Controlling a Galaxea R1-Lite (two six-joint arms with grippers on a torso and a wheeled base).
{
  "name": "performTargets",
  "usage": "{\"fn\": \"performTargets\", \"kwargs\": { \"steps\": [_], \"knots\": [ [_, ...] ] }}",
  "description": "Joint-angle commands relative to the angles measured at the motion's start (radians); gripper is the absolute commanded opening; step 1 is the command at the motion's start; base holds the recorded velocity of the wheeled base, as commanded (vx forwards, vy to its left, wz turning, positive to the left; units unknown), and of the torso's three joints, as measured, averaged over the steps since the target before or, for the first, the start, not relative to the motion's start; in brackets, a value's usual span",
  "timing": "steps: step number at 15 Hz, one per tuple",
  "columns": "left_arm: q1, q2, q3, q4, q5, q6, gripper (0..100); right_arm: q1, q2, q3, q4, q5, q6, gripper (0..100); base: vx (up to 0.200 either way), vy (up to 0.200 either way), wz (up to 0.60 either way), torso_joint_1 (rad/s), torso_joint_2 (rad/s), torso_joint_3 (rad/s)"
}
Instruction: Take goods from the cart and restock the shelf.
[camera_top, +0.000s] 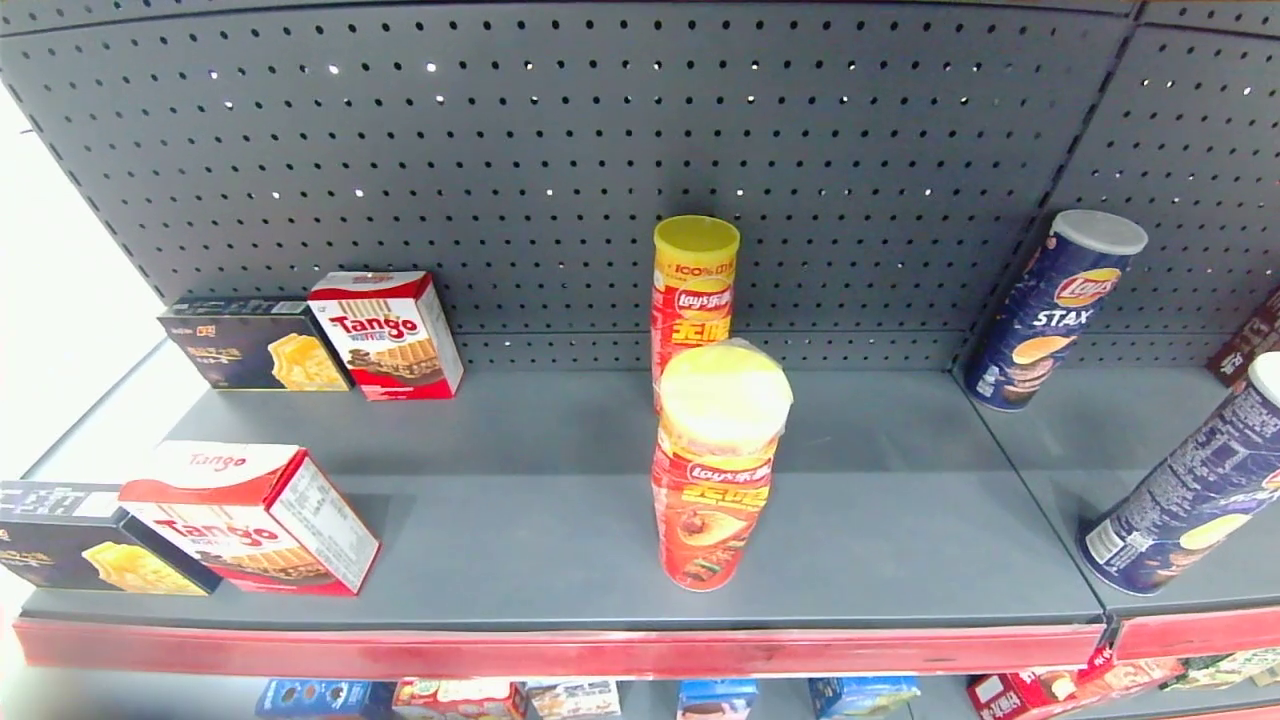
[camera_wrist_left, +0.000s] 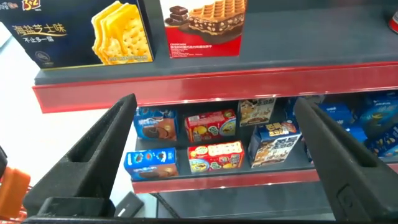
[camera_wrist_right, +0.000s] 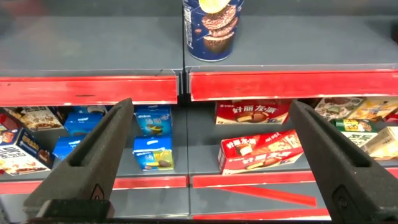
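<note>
On the shelf (camera_top: 480, 540) the red front can (camera_top: 715, 480) stands before the rear can (camera_top: 693, 290): 2 tubes, light, stiff, slick, I'd judge; grasp mid-barrel. My left gripper (camera_wrist_left: 214, 109) and right gripper (camera_wrist_right: 209, 106) gape empty.

From where I stand, the shelf (camera_top: 880, 520) holds four pairs: two red chip cans (camera_top: 712, 500), two dark blue chip cans (camera_top: 1045, 320), two red-and-white wafer boxes (camera_top: 390, 335) and two black cracker boxes (camera_top: 255, 348). Small snack boxes (camera_wrist_left: 211, 127) crowd the lower shelves (camera_wrist_left: 217, 181), too many to count reliably.
</note>
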Motion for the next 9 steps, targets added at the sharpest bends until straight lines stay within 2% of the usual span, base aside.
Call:
{"fn": "performTargets", "kwargs": {
  "steps": [1,9],
  "knots": [
    [0.000,0.002,0.000,0.000,0.000,0.000,100,0.000,0.000,0.000,0.000,0.000,0.000,100,0.000,0.000,0.00,0.000,0.00,0.000],
    [0.002,0.000,0.002,0.000,0.000,0.000,100,0.001,0.000,0.000,-0.001,0.000,0.003,100,0.000,0.000,0.00,0.000,0.00,0.000]
  ]
}}
